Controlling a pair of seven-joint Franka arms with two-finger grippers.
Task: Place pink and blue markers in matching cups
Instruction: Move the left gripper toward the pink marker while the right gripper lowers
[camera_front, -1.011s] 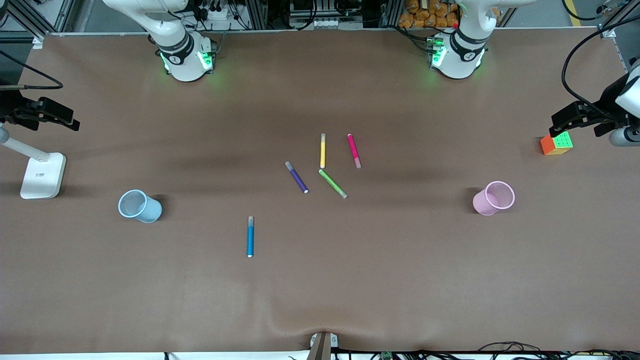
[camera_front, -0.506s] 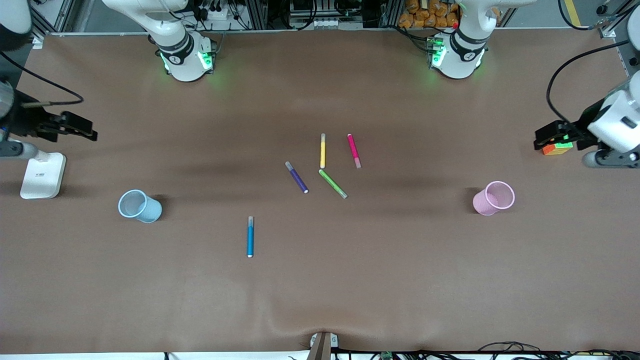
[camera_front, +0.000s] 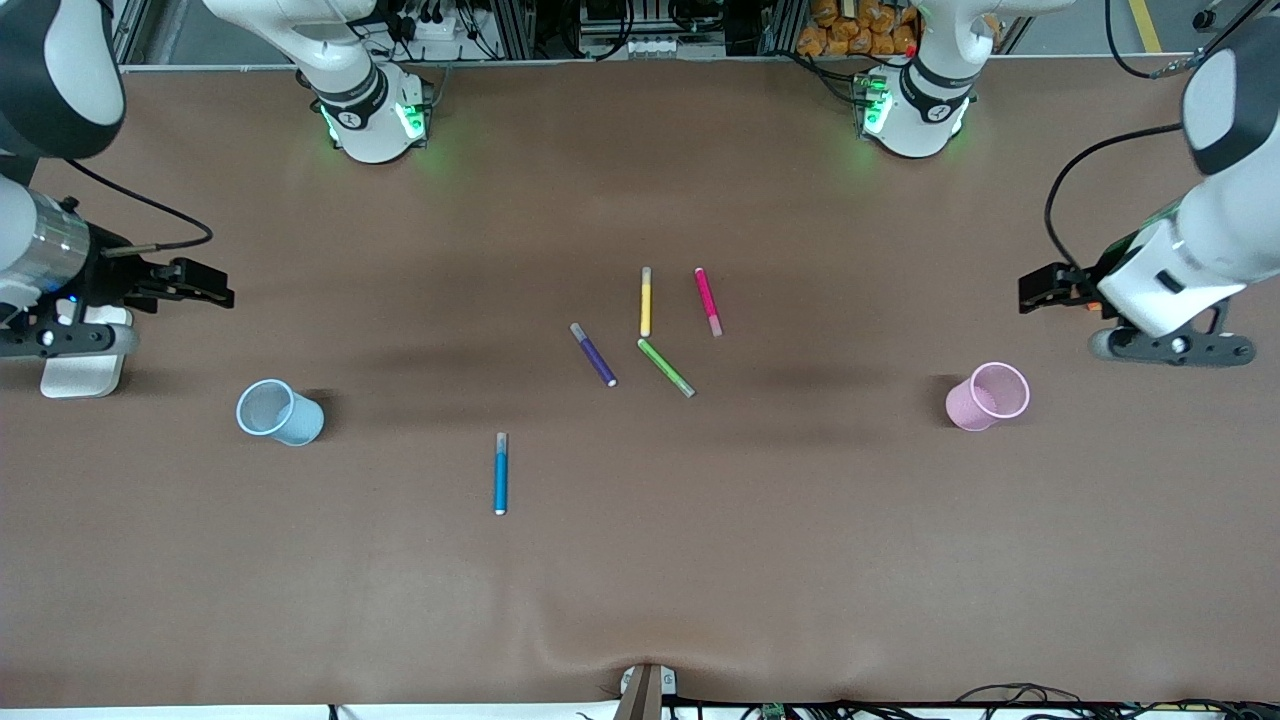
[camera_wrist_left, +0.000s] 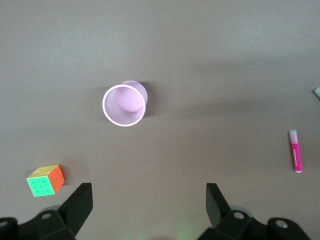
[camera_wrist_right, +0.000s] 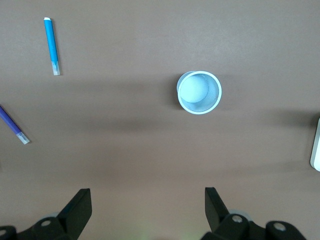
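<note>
arms: glossy white, black joints | bases: green lights | tools: black | cables: black

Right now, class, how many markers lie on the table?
5: blue marker nearest the camera, purple marker, green marker, yellow marker and pink marker clustered mid-table. None appear hidden.

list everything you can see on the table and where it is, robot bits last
slim blue marker: 1, blue with grey cap, lying nearest the front camera of the markers
slim pink marker: 1, magenta, mid-table
purple marker: 1, mid-table
yellow marker: 1, beside the pink one
green marker: 1, nearer the camera than the yellow
pale blue plastic cup: 1, upright, right arm's end
pale pink plastic cup: 1, upright, left arm's end
colourful puzzle cube: 1, near the pink cup
white flat stand: 1, right arm's end
left hand: open, over the table near the pink cup
right hand: open, near the blue cup
</note>
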